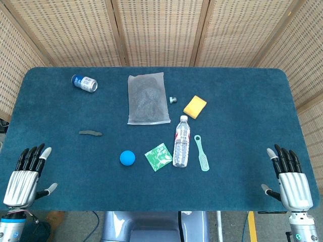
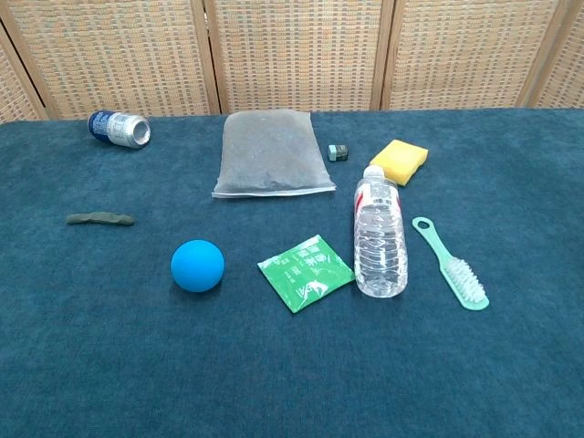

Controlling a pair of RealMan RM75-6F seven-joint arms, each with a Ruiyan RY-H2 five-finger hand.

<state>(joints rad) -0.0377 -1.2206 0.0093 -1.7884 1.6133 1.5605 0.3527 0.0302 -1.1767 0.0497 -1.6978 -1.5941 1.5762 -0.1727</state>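
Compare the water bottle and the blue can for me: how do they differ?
The water bottle is clear plastic with a white cap; the blue can is opaque metal. The bottle is longer and lies mid-table beside the green brush; the can lies at the far left corner, alone. Both lie on their sides.

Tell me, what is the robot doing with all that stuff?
Nothing is being held. The left hand and right hand are held open above the near corners of the blue table, touching none of the things. In the middle lie a water bottle, a blue ball, a green packet, a green brush and a yellow sponge.
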